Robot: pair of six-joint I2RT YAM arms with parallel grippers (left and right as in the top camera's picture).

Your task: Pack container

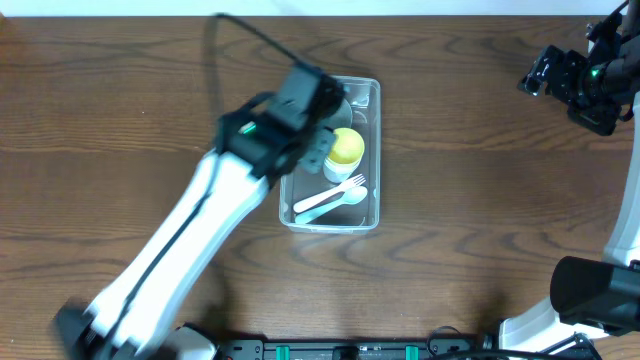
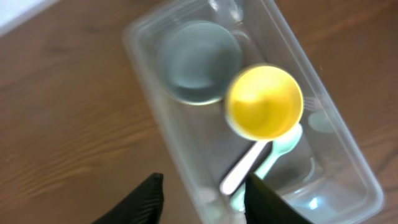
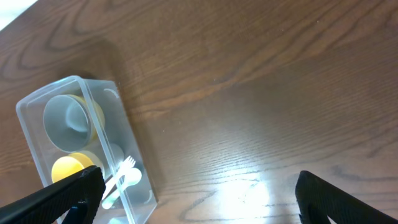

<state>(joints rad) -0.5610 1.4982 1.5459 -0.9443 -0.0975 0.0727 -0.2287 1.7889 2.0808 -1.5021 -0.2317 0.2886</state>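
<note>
Now the container (image 1: 377,160) lies in the middle of the counter (image 1: 480,200), its long axis running away from the robot. The left hand (image 2: 204,190) hovers over its left wall, partly open and empty. The right hand (image 3: 199,186), wide and also empty, hangs well apart.

Soft, even light is falling on the brown table (image 1: 480,200). The left wrist picture is looking blurry: the clear tub (image 2: 174,134) and the yellow cup (image 2: 264,102) ahead of the left gripper (image 2: 205,183) are smearing. A white shine is glowing on the table just ahead of the right gripper (image 3: 199,186). The left arm (image 1: 150,270) is blurring near its base.
</note>
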